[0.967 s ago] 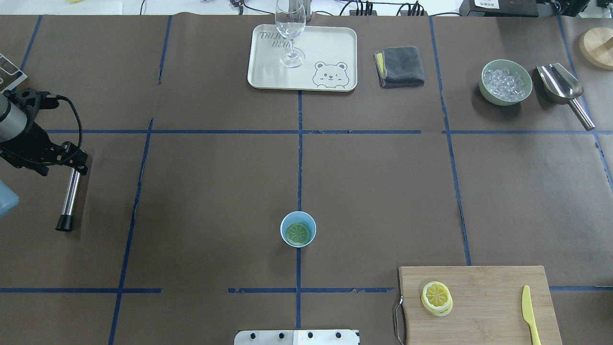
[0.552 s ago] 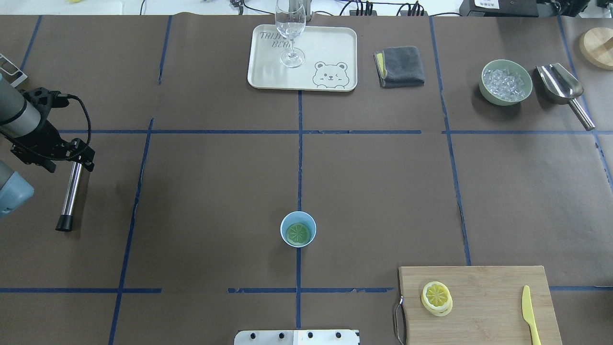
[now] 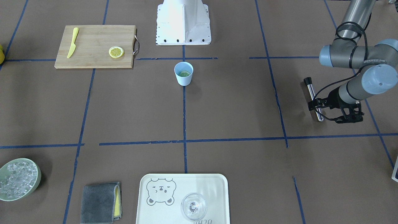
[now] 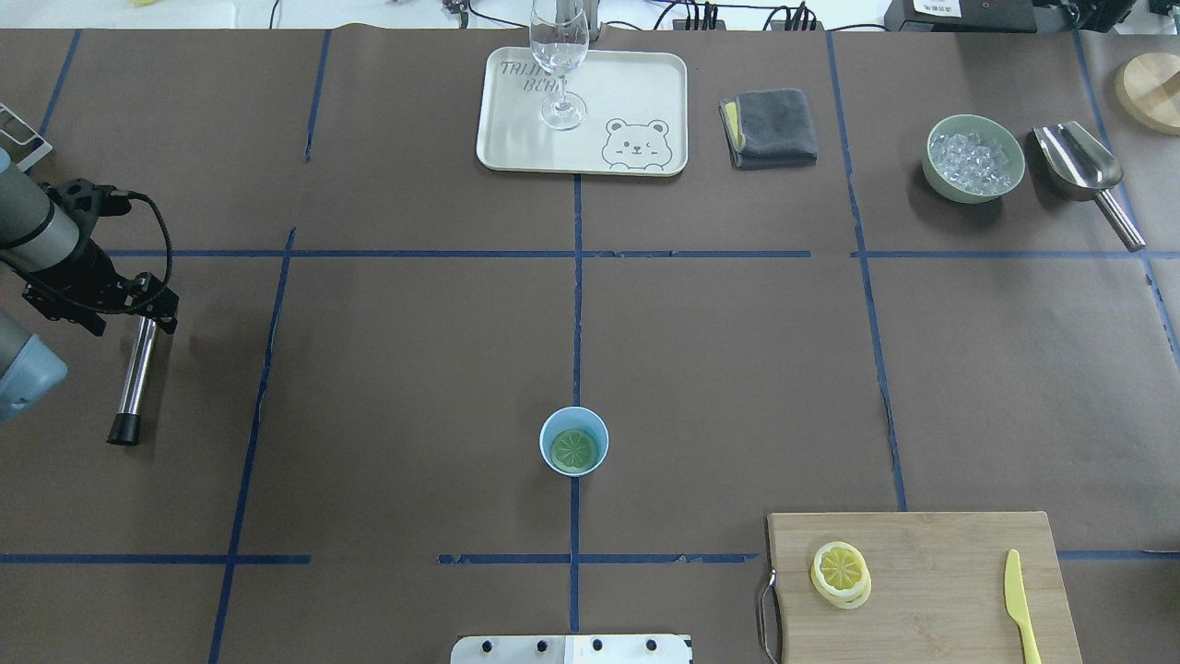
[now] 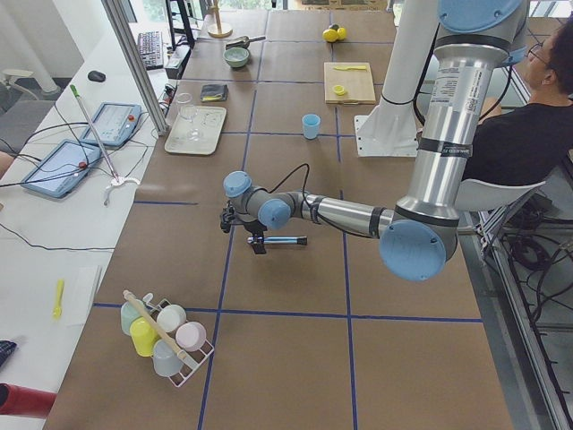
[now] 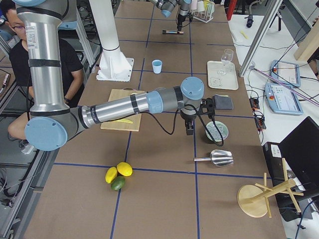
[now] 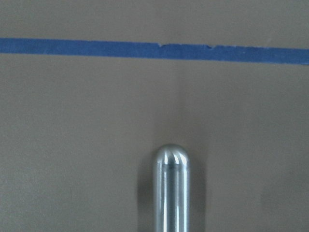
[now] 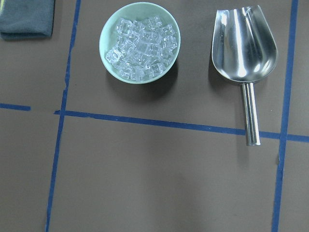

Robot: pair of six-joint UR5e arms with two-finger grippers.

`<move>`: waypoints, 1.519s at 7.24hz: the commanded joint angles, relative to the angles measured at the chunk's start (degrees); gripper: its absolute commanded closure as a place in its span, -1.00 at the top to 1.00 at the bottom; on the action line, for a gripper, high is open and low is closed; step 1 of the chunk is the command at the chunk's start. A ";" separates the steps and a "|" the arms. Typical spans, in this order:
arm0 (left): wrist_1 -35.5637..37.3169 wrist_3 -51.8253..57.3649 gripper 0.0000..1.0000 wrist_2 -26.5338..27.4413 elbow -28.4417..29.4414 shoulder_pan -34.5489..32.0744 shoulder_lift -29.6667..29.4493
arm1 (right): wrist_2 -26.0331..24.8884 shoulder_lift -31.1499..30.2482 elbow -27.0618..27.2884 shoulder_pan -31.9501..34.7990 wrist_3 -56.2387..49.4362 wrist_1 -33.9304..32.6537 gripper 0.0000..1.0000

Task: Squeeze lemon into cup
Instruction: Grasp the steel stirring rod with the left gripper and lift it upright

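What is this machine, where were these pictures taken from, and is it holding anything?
Two robot arms at a brown table, seen from above, from across, from both ends, and by a camera on each wrist. On it: a light-blue cup with a lemon slice inside, a wooden cutting board carrying another lemon slice and a yellow plastic knife, a pale green bowl of ice, a steel scoop, a grey cloth, and a cream tray with a clear stemmed glass. The left arm has its jaws at a steel rod lying there; they are open, not gripping it. The right arm hangs near the ice bowl, jaws open.
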 commanded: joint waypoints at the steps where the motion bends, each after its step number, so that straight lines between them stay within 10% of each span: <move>1: -0.30 -0.29 0.97 -0.11 -0.39 0.00 0.22 | 0.00 0.19 0.06 0.27 0.00 0.00 1.00; 4: -0.12 -0.73 -0.97 -0.11 -0.83 0.00 0.31 | 0.00 0.20 0.06 0.27 0.00 -0.09 1.00; 9: 0.58 0.05 -1.00 0.69 -16.87 -0.52 1.37 | 0.26 0.19 0.41 1.15 0.09 -0.09 1.00; 11: 0.50 -0.12 -1.00 12.91 -26.19 -0.70 -1.42 | 0.44 -0.59 1.55 1.15 0.79 -0.52 1.00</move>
